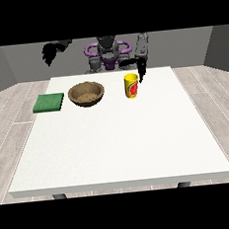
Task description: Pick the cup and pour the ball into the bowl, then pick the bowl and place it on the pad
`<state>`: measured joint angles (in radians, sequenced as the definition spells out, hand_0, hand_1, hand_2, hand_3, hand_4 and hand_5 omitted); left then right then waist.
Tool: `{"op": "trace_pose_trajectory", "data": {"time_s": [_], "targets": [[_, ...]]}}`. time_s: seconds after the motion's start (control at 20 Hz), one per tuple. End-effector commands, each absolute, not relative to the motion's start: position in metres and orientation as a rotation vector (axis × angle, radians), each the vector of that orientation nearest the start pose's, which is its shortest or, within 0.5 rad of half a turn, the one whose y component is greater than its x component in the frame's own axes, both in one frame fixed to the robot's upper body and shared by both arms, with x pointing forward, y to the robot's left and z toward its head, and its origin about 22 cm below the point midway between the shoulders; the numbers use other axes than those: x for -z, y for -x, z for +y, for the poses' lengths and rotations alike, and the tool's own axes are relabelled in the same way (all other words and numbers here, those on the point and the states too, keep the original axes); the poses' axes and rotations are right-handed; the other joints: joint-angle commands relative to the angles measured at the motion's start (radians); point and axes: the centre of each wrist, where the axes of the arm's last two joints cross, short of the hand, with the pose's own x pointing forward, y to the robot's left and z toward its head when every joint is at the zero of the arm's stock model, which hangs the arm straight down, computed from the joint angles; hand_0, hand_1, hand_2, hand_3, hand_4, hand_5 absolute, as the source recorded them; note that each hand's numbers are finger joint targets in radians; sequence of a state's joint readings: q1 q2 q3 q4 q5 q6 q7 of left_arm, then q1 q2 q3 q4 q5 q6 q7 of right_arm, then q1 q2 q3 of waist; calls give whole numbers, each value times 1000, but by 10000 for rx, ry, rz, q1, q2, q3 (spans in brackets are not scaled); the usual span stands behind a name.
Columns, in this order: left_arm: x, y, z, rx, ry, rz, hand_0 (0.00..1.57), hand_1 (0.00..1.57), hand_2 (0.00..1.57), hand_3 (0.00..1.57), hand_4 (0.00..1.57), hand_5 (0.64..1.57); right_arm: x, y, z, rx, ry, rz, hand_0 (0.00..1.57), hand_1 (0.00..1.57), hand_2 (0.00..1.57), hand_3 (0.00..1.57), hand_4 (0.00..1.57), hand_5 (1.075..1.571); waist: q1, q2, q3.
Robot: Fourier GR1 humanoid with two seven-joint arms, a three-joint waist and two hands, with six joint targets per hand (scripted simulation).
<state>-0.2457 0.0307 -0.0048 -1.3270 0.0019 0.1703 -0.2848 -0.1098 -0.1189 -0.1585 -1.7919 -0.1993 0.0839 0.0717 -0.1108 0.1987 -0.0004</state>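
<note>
At the far left of the white table (120,150) one green pad (49,102) is seen, lying flat near the left edge, its longer side running across the view; above and behind it, the hand at the view's left (48,54) is raised well clear of the table, nothing being held or touched by it, and how far its fingers are spread cannot be told. Just to the right of the pad, apart from it, one brown bowl (86,94) is set upright with its mouth facing up; whether a ball lies in anything cannot be made out. Further right, one yellow cup (131,85) with a red mark on its side is stood upright, its long axis vertical and its open mouth turned upward; it is placed well apart from the bowl, in the far half of the table. Just beside the cup's right rim the hand at the view's right (142,70) is hung with its dark fingers pointed down toward the table; whether the cup is touched cannot be told, and its fingers appear straight rather than curled round anything.
</note>
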Motion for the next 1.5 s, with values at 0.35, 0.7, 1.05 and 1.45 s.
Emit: {"op": "trace_pose_trajectory", "data": {"time_s": [0.35,0.7,1.05,1.45], "targets": [[47,-317,216,355,-674,-17784,0,0,0,0,203,1429,-60,-270,-329,768,-406,-18181,0,0,0,0,669,1562,184,-211,3],[59,-338,246,-514,-1079,-17774,0,0,0,0,645,1535,-86,-270,-323,171,-771,-18190,0,0,0,0,681,1566,-333,23,-2],[87,-326,216,426,-3483,-17782,1265,1265,1571,1571,1335,1483,-105,-272,-337,26,-1198,-18762,0,0,0,74,642,1568,-983,440,-1],[67,-341,195,2170,-4821,-17233,1267,1267,1571,1571,1401,1432,-88,-270,-397,853,-434,-17368,0,0,0,293,636,1567,-299,-1139,18]]}}
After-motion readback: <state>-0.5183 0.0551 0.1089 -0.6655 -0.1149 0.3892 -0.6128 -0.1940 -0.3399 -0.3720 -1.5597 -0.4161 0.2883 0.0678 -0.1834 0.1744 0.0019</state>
